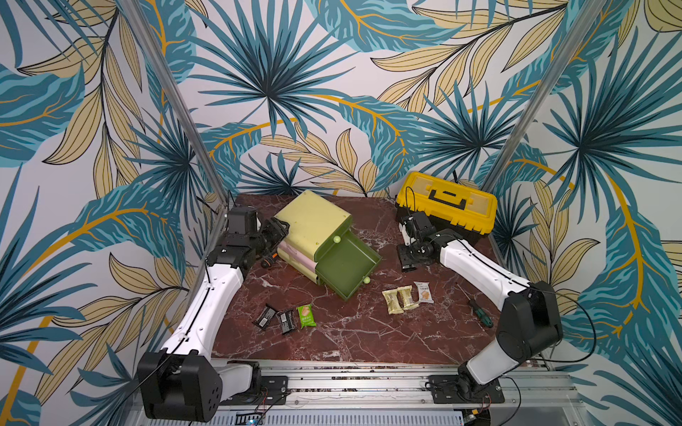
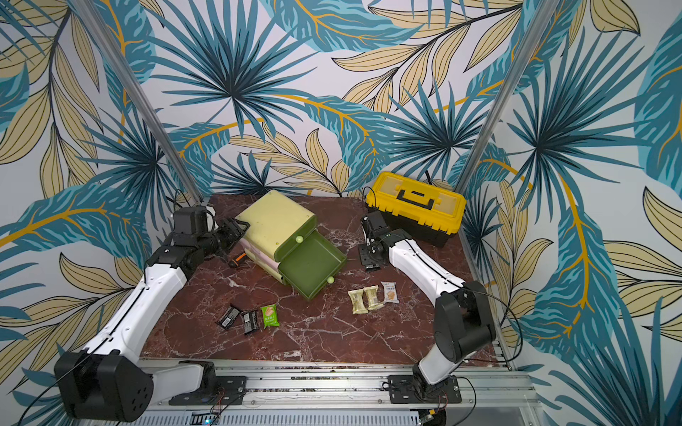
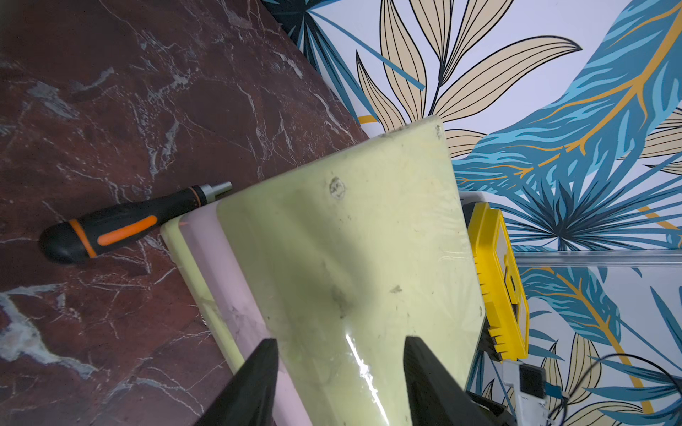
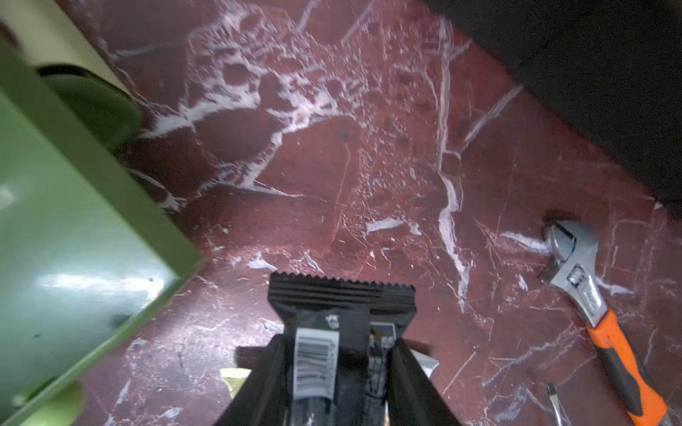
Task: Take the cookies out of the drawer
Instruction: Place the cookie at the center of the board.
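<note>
The green drawer stands pulled out of the pale yellow cabinet, and its inside looks bare. My right gripper is shut on a black cookie packet and hangs low over the table right of the drawer, also seen in a top view. My left gripper is part open at the cabinet's back left corner. On the table lie two black cookies, a green one, two cream ones and a white one.
A yellow toolbox stands at the back right, close behind my right wrist. A black and orange screwdriver lies against the cabinet's left side. An orange-handled wrench and a green-handled screwdriver lie on the right.
</note>
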Controlling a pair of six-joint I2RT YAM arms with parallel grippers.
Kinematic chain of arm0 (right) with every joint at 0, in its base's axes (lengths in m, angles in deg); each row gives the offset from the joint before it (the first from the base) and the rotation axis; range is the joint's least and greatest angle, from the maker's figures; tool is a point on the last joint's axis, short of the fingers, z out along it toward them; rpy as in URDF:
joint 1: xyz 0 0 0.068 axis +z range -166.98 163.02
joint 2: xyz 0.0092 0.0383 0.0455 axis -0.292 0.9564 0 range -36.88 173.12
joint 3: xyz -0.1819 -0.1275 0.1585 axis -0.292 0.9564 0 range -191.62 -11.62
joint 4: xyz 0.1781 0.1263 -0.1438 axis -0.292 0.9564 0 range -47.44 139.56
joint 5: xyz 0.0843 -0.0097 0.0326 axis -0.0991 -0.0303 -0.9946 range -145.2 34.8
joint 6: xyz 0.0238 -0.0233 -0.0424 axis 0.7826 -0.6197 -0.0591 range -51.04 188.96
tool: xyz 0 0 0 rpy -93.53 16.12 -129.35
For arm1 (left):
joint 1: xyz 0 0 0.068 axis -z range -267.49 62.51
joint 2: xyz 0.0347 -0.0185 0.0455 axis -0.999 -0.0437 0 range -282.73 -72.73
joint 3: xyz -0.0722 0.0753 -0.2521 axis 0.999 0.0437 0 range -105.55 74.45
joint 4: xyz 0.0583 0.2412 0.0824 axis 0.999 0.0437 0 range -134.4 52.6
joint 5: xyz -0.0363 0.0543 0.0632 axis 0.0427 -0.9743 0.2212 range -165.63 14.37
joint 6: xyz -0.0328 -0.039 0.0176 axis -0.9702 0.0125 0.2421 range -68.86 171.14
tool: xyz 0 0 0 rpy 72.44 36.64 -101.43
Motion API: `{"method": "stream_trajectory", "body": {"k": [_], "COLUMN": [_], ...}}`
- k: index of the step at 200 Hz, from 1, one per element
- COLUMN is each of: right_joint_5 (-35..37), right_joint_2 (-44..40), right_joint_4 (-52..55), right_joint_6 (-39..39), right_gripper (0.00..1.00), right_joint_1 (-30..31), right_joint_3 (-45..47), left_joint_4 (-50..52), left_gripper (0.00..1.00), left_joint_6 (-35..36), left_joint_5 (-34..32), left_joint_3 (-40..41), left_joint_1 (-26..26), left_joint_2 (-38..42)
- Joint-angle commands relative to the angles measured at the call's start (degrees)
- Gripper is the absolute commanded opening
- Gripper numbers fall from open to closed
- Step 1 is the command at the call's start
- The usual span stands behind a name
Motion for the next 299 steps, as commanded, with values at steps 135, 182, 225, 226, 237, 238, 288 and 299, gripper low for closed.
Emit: {"method": "stream_trajectory", "body": {"k": [135, 182, 225, 226, 237, 238, 288, 299], "right_joint_5": [-6.1, -5.8, -5.5, -5.6, -6.9, -7.2, -10.8, -12.2], "right_joint_2": [20.4, 19.6, 13.3, 13.1, 10.0, 9.7, -11.4, -15.2], "right_joint_4": [2.7, 2.7, 2.4, 2.3, 1.4, 1.3, -15.6, -19.0], "right_joint_6": [0.6, 1.2, 1.8, 1.9, 2.7, 2.8, 4.6, 4.5], "right_gripper": [0.40, 0.51, 0.65, 0.65, 0.65, 0.65, 0.63, 0.63], "right_joint_1": [-2.8, -2.8, -2.8, -2.8, -2.7, -2.7, 0.9, 1.7], "right_joint_3": [-8.5, -7.7, -6.7, -6.6, -5.0, -4.9, 14.0, 17.8], "left_joint_4": [0.7, 0.7, 0.5, 0.6, 0.4, 0.4, 1.4, 1.4], "left_gripper": [0.59, 0.58, 0.59, 0.59, 0.59, 0.59, 0.66, 0.66], "left_joint_6": [0.8, 0.8, 0.8, 0.8, 0.8, 0.8, 1.2, 1.3], "left_joint_5": [-0.4, -0.5, -0.1, -0.1, -0.1, -0.1, -0.1, 0.2], "left_joint_3": [-0.5, -0.4, -0.5, -0.5, -0.5, -0.5, -1.6, -1.8], "left_joint_1": [0.1, 0.1, 0.2, 0.1, 0.1, 0.1, 0.1, 0.1], "left_joint_2": [0.3, 0.2, 0.3, 0.3, 0.5, 0.5, 0.5, 0.4]}}
